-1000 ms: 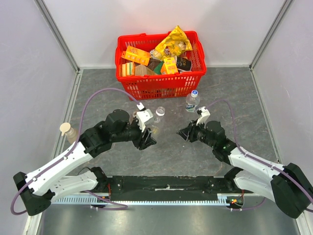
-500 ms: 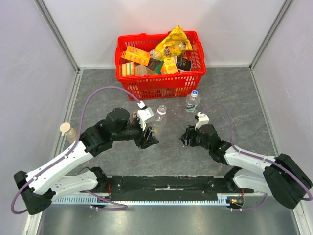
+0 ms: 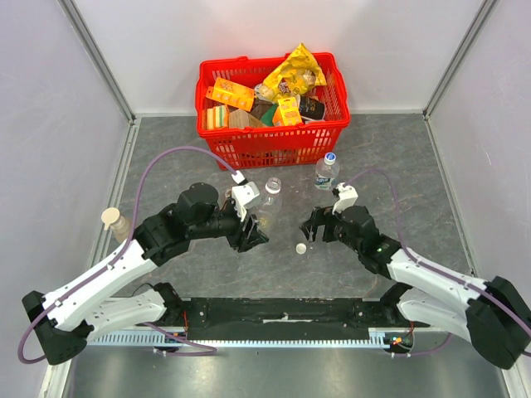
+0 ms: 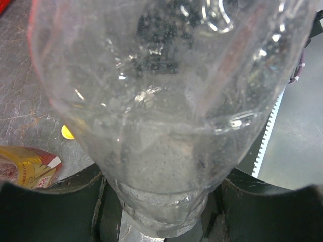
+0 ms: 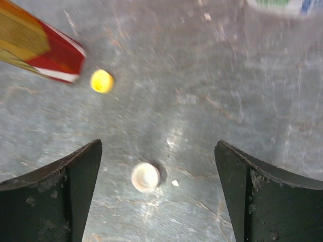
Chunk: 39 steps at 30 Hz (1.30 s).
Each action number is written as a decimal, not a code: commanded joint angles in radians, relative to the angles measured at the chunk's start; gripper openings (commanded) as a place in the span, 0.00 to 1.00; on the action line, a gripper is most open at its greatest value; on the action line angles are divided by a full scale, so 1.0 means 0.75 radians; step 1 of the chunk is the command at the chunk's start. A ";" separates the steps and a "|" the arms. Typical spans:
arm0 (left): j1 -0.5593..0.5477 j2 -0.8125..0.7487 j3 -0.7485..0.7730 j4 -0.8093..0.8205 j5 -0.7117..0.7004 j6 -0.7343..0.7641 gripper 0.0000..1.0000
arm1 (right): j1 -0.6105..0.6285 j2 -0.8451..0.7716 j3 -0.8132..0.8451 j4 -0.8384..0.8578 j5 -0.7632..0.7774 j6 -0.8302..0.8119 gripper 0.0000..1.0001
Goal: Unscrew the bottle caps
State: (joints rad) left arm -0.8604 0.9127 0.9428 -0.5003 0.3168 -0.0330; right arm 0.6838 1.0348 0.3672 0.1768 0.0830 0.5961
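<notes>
Nothing legible anywhere. Print on packets (image 3: 297, 71) in red basket (image 3: 270, 143), upper centre of top view, too small to read. Label on bottle (image 3: 325, 174) with blue cap (image 3: 330, 156), just below, equally unreadable.

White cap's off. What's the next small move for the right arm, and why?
Probably lift the right gripper and swing toward the blue cap. Its jaws stand open over the white cap lying loose on the table; the yellow cap lies loose too; blue sits on a bottle.
</notes>
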 commanded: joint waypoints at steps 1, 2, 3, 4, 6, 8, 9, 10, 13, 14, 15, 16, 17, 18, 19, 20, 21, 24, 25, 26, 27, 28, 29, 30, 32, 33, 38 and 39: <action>0.002 -0.033 0.034 -0.004 -0.034 0.007 0.06 | 0.005 -0.140 0.112 -0.019 -0.037 -0.087 0.98; 0.004 -0.033 0.031 -0.008 -0.040 0.009 0.06 | 0.005 -0.165 0.128 -0.017 -0.071 -0.101 0.98; 0.002 -0.033 0.029 -0.008 -0.046 0.011 0.06 | 0.005 -0.183 0.146 -0.013 -0.106 -0.120 0.98; 0.002 -0.035 0.027 -0.010 -0.050 0.011 0.06 | 0.005 -0.195 0.169 -0.013 -0.167 -0.134 0.98; 0.002 -0.039 0.021 -0.012 -0.052 0.011 0.06 | 0.005 -0.214 0.204 0.008 -0.270 -0.161 0.98; 0.000 -0.047 0.017 -0.012 -0.048 0.011 0.06 | 0.003 -0.216 0.242 0.040 -0.415 -0.187 0.98; 0.004 -0.049 0.017 -0.010 -0.046 0.015 0.06 | 0.003 -0.214 0.263 0.061 -0.482 -0.193 0.98; 0.002 -0.053 0.015 -0.012 -0.044 0.017 0.06 | 0.003 -0.216 0.273 0.097 -0.572 -0.199 0.98; 0.002 -0.061 0.007 -0.008 -0.034 0.028 0.06 | 0.003 -0.222 0.310 0.232 -0.783 -0.161 0.98; 0.002 -0.061 0.005 -0.006 -0.026 0.032 0.06 | 0.003 -0.224 0.318 0.297 -0.830 -0.130 0.98; 0.004 -0.059 0.001 -0.006 -0.013 0.034 0.06 | 0.003 -0.220 0.328 0.357 -0.877 -0.102 0.98; 0.000 -0.057 -0.001 -0.006 -0.003 0.036 0.06 | 0.003 -0.212 0.341 0.412 -0.924 -0.071 0.98; 0.002 -0.055 -0.005 -0.008 0.005 0.036 0.06 | 0.003 -0.206 0.353 0.471 -0.945 -0.020 0.98; 0.002 -0.051 -0.009 -0.006 0.011 0.036 0.06 | 0.003 -0.189 0.363 0.545 -0.963 0.017 0.98; 0.002 -0.049 -0.011 -0.004 0.013 0.034 0.06 | 0.003 -0.169 0.373 0.610 -0.982 0.056 0.98; 0.002 -0.043 -0.011 -0.006 0.021 0.036 0.06 | 0.003 -0.149 0.388 0.682 -0.996 0.095 0.98; 0.002 -0.041 -0.009 -0.008 0.030 0.036 0.06 | 0.003 -0.122 0.398 0.735 -1.002 0.123 0.98; 0.002 -0.043 -0.014 -0.012 0.042 0.038 0.06 | 0.003 -0.067 0.431 0.893 -1.011 0.195 0.98; 0.000 -0.045 -0.016 -0.008 0.046 0.040 0.06 | 0.003 -0.050 0.443 0.918 -1.004 0.205 0.98; 0.002 -0.047 -0.018 -0.008 0.052 0.042 0.06 | 0.003 -0.032 0.455 0.922 -0.992 0.209 0.98; 0.002 -0.051 -0.020 -0.008 0.056 0.042 0.06 | 0.003 -0.016 0.470 0.918 -0.984 0.207 0.98; 0.002 -0.049 -0.022 -0.008 0.060 0.042 0.07 | 0.003 0.003 0.484 0.914 -0.978 0.207 0.98; 0.002 -0.049 -0.022 -0.008 0.066 0.042 0.06 | 0.003 0.021 0.494 0.920 -0.974 0.209 0.98; 0.004 -0.047 -0.022 -0.008 0.070 0.042 0.06 | 0.003 0.036 0.508 0.928 -0.974 0.216 0.98; 0.000 -0.043 -0.024 -0.012 0.075 0.042 0.07 | 0.003 0.072 0.527 0.987 -0.978 0.250 0.98; 0.002 -0.037 -0.024 -0.014 0.075 0.042 0.07 | 0.003 0.095 0.531 1.036 -0.986 0.275 0.98; 0.002 -0.031 -0.022 -0.022 0.068 0.042 0.07 | 0.005 0.199 0.551 1.184 -1.051 0.359 0.91; 0.004 -0.033 -0.022 -0.024 0.070 0.042 0.07 | 0.007 0.218 0.552 1.190 -1.060 0.361 0.88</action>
State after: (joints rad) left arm -0.8604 0.8902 0.9257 -0.5301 0.3435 -0.0315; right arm 0.6834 1.1584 0.7383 0.9371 -0.6628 0.8154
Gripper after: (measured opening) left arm 0.575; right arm 0.916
